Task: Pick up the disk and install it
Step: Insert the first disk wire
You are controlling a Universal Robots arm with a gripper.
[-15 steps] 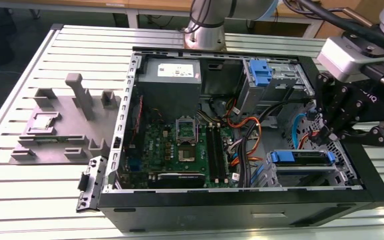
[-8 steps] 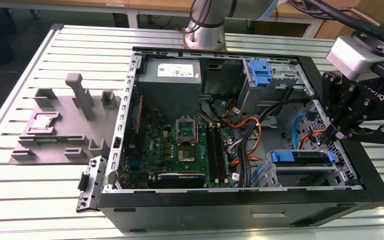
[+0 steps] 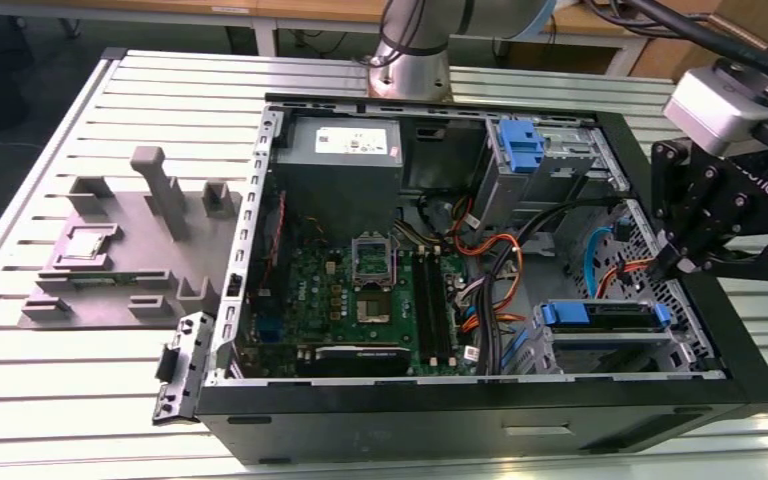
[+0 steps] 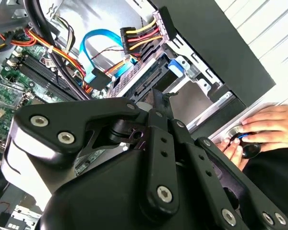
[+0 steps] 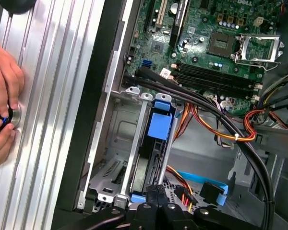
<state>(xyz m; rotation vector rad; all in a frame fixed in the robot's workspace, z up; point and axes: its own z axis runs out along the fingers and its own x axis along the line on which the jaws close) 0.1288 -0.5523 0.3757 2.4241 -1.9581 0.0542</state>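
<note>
Probably heavy, stiff and shock-sensitive, the disk (image 3: 608,317) sits in a corner bay of the computer case (image 3: 464,422), best gripped by its long edges; the gripper (image 3: 664,267) hovers above, fingers closed, empty.

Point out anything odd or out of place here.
A person's hand rests on the table beside the open computer case, holding a small dark object, close to the pincer near the drive cage. Nothing looks spilled or broken.

Slatted metal table (image 3: 51,390) carrying an open black computer case (image 3: 491,430) lying on its side, a grey moulded parts holder (image 3: 124,240) just beside it toward the exterior view's left, and the arm's base (image 3: 408,65) behind the case.
</note>
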